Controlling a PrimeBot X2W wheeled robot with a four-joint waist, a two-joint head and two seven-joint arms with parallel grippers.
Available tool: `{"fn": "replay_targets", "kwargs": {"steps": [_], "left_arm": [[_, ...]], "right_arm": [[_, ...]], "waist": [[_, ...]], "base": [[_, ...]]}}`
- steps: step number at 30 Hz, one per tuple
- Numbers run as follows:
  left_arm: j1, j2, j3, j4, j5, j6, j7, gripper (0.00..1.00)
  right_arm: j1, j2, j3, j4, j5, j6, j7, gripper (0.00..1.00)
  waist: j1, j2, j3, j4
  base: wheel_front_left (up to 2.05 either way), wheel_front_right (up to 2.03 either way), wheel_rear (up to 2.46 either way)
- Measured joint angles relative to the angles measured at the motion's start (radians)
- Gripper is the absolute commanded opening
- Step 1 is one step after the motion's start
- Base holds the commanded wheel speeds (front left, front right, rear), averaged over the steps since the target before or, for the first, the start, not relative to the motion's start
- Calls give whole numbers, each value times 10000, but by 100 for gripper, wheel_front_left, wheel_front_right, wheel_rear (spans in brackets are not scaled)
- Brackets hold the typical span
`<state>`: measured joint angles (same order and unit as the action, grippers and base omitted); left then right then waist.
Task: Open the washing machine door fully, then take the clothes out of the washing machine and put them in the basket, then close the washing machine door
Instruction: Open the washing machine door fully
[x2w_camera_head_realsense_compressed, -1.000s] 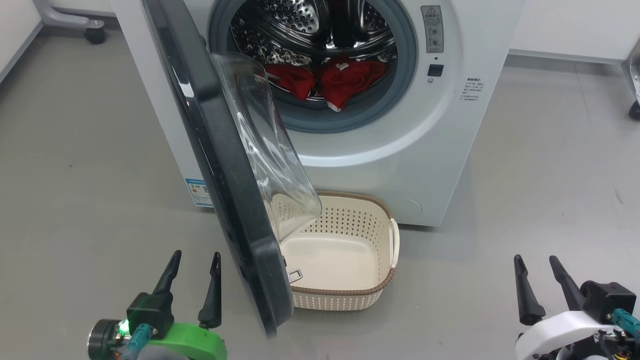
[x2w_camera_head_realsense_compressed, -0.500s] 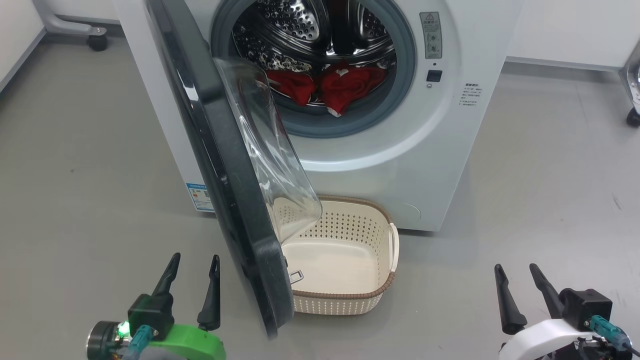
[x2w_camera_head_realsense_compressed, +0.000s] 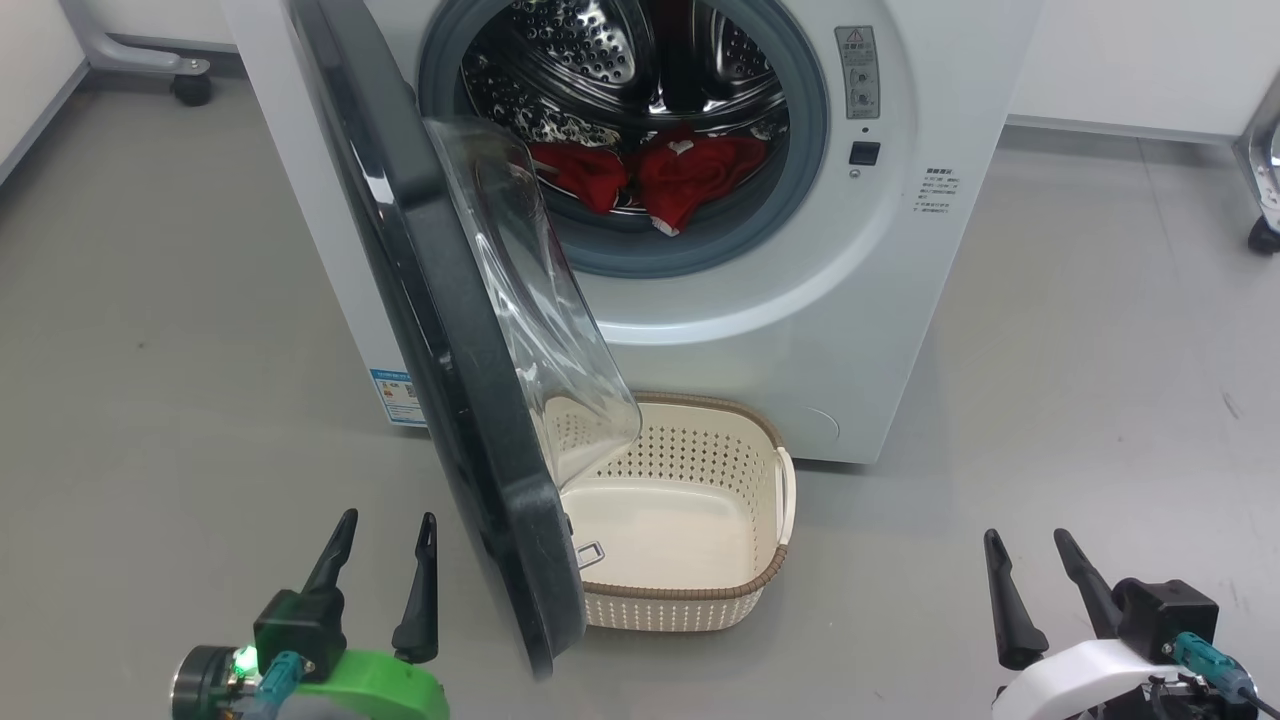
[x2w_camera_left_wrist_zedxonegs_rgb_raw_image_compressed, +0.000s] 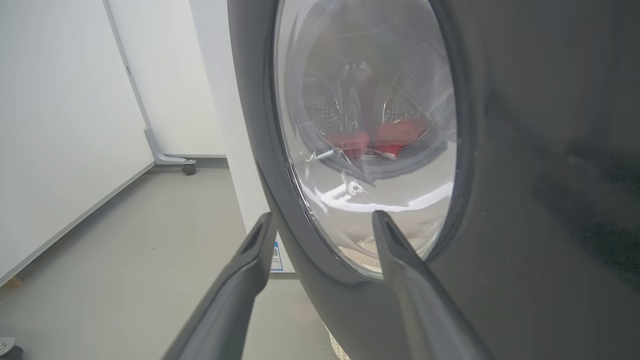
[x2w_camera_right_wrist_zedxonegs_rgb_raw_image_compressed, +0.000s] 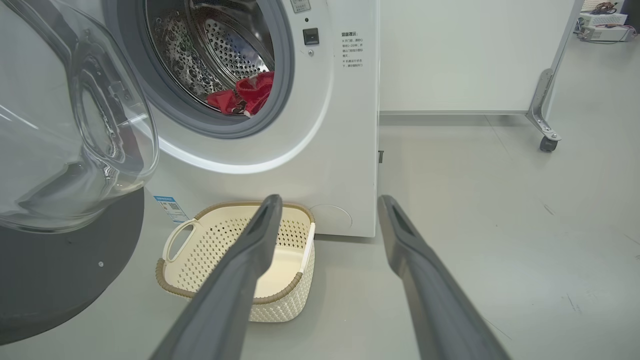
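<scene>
While the washing machine door (x2w_camera_head_realsense_compressed: 440, 380) stands only part-way open, both claws hover spread wide and empty.
Judging by the head view, the first step is not finished: the door juts out edge-on from the washing machine (x2w_camera_head_realsense_compressed: 800, 320), its glass bowl overhanging the left side of the basket (x2w_camera_head_realsense_compressed: 690, 590), which sits empty on the floor against the machine's front. The red clothes (x2w_camera_head_realsense_compressed: 690, 175) lie in the drum at the front lip. The left gripper (x2w_camera_head_realsense_compressed: 390, 520) is just beside the door's outer face, the right gripper (x2w_camera_head_realsense_compressed: 1025, 537) well apart. Next, the door probably needs swinging further left to clear the basket before either claw reaches into the drum.
</scene>
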<state>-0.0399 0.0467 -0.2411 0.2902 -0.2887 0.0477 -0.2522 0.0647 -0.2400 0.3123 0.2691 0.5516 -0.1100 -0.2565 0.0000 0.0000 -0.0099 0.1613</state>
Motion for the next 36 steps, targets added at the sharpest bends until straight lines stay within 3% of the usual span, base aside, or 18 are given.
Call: {"fn": "replay_targets", "kwargs": {"steps": [2, 3, 4, 5, 23, 30, 36], "left_arm": [[1, 0, 0, 13, 2, 0, 0, 96], [1, 0, 2, 23, 12, 0, 0, 65], [1, 0, 0, 33, 13, 0, 0, 15], [1, 0, 0, 42, 13, 0, 0, 0], [-28, 8, 35, 29, 245, -50, 2, 0], [-917, 128, 759, -1584, 698, 364, 0, 0], [-1797, 159, 984, -3528, 1200, 454, -46, 0]], "right_arm": [[0, 6, -19, 0, -21, 0, 0, 100], [0, 10, -33, 0, -38, 0, 0, 100], [0, 10, -44, 2, -73, 0, 0, 100], [0, 13, -52, 2, -88, 0, 0, 100], [0, 205, -316, -13, -136, 17, 0, 100], [9, 207, -355, -8, -291, 17, 0, 100], [72, 209, -397, 21, -359, 17, 0, 100]], "waist": [[0, 0, 0, -2], [0, 0, 0, -2], [0, 0, -1, -1], [0, 0, -1, -1], [0, 0, 45, 32], [0, 0, 110, 121], [1, 0, 110, 212]], "base": [[0, 0, 0], [0, 0, 0], [0, 0, 0], [0, 0, 0], [0, 0, 0], [0, 0, 0], [0, 0, 0]]}}
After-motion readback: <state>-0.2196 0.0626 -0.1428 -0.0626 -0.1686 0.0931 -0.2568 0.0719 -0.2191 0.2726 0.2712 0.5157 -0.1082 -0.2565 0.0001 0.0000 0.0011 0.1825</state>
